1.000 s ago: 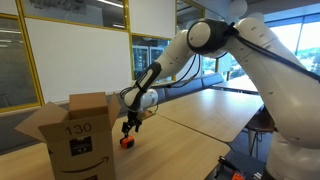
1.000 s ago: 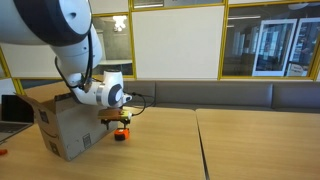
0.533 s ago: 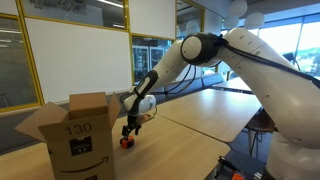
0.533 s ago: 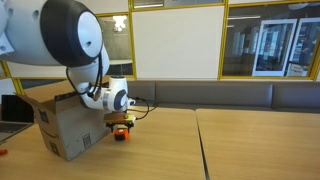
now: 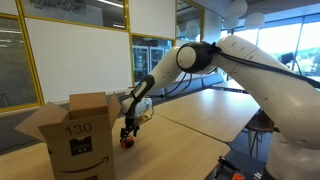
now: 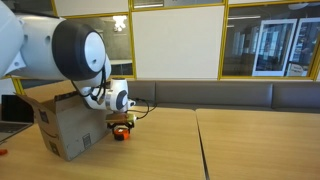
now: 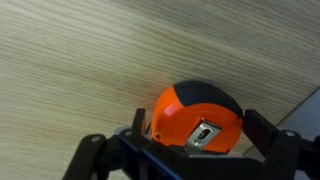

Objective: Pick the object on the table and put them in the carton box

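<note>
Now the gripper (image 7: 188,152) sits spread wide around the orange object (image 7: 193,108) near the carton box (image 5: 76,137)

Gripper (image 5: 127,132) lower, nearer orange object (image 5: 126,142)

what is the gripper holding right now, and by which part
Nothing is held. The gripper is open, its jaws standing either side of the orange-and-black item, which lies on the table.

Office, glass partitions (image 6: 268,45), bench seating (image 6: 250,95), wooden tables (image 6: 255,145)
</note>
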### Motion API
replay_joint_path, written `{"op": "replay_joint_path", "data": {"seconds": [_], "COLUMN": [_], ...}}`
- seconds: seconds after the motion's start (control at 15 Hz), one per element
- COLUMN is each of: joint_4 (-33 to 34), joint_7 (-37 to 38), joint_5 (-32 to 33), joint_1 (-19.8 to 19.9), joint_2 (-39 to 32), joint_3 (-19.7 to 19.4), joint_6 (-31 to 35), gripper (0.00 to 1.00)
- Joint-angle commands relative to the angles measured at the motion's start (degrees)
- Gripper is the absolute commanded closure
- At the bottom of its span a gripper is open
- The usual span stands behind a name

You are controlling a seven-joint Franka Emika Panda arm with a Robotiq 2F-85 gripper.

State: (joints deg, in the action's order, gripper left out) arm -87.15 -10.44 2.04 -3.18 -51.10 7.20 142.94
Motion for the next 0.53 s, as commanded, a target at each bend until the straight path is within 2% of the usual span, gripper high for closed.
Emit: {"op": "replay_joint_path", "data": {"seconds": [0.0, 0.47], "joint_4": [5.59, 8.67], "joint_7": [0.10, 0.28], "joint_5": [0.98, 0.62], "joint_1": [-1.62, -2.22], "joint_2": [-2.86, -4.66], "joint_3": [-0.87, -0.78], "joint_6": [-3.27, -5.85], "gripper": [0.00, 0.00]}}
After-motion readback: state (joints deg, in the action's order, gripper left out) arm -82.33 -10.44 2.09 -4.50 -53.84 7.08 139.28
